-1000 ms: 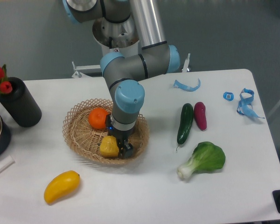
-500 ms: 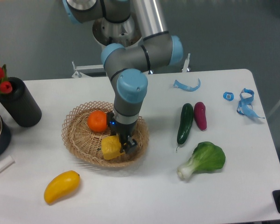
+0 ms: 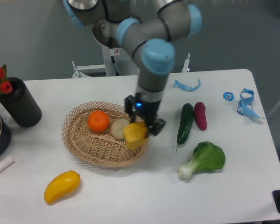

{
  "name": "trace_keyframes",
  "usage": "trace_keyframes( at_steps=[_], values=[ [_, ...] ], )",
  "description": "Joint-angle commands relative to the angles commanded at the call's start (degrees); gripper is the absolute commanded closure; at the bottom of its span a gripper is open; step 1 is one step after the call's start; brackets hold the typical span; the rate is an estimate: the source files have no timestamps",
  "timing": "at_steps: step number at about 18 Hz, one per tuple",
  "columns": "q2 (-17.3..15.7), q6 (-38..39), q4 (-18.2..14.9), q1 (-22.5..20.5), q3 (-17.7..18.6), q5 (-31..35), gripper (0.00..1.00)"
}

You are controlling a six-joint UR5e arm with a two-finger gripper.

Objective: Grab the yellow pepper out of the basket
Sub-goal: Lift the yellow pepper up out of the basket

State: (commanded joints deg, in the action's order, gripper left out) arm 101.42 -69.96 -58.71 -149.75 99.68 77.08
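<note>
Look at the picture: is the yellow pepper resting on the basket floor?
No, the tool holds the yellow pepper raised over the basket rim.

White table (image 3: 130, 196) against a plain grey-blue wall (image 3: 32, 37).

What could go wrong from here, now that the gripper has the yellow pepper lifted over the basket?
1. The gripper seems to hold the yellow pepper off-centre, mostly to one side of the fingers, so it might slip out.
2. It hangs above the basket rim; if dropped, it could bounce onto the table or strike the pale round item beside the orange.
</note>
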Motion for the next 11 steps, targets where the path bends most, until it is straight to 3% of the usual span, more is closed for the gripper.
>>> trace_keyframes(
  at_steps=[2, 7, 11],
  values=[
    [2.19, 0.0, -0.79, -0.89, -2.99, 1.48, 0.75],
    [5.71, -1.84, -0.53, -2.47, -6.51, 7.64, 0.75],
    [6.68, -5.09, 0.0, -4.4, -6.78, 9.67, 0.75]
  ],
)
